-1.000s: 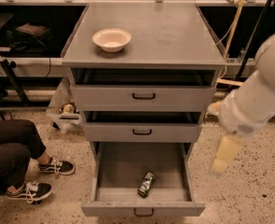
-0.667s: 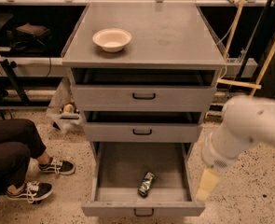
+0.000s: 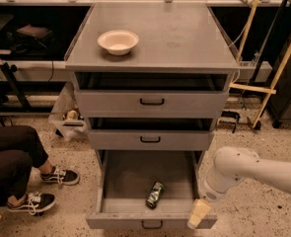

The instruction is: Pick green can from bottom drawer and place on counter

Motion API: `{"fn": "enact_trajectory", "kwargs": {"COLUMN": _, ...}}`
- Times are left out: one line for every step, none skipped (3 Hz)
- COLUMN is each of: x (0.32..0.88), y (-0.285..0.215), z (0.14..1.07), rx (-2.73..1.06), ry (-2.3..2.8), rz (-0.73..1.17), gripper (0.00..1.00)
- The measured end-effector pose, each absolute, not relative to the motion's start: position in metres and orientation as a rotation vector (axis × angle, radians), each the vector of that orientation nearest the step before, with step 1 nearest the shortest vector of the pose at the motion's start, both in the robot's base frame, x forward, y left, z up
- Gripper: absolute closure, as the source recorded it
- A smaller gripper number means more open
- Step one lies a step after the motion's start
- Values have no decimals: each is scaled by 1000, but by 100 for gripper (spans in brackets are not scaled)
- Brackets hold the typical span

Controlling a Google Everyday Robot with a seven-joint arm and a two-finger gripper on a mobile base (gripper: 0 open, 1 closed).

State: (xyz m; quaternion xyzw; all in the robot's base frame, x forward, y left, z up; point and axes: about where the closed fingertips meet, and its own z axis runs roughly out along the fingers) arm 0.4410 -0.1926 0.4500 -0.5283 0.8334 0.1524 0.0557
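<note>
The green can point(image 3: 155, 195) lies on its side on the floor of the bottom drawer point(image 3: 115, 181), which is pulled fully open, near its front middle. The counter point(image 3: 179, 36) is the grey top of the cabinet; a cream bowl point(image 3: 118, 41) stands on its left part. My white arm point(image 3: 248, 169) comes in from the right, low beside the drawer. My gripper point(image 3: 198, 215) hangs at the drawer's front right corner, right of the can and apart from it.
The two upper drawers point(image 3: 151, 102) are slightly open. A seated person's legs and black sneakers point(image 3: 46, 189) are on the floor at the left. Wooden poles point(image 3: 275, 73) lean at the right. Clutter point(image 3: 68, 120) sits on the floor left of the cabinet.
My arm has swung down and toward the front, from beside the middle drawer to the bottom drawer's front right corner. The can and bowl have not moved.
</note>
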Motion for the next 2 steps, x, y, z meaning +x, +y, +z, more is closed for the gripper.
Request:
{"fn": "enact_trajectory", "kwargs": {"x": 459, "y": -191, "z": 407, "rx": -1487, "ry": 2536, "rz": 533, "gripper": 0}}
{"fn": "enact_trajectory", "kwargs": {"x": 472, "y": -189, "z": 395, "rx": -1419, "ry": 2513, "rz": 572, "gripper": 0}}
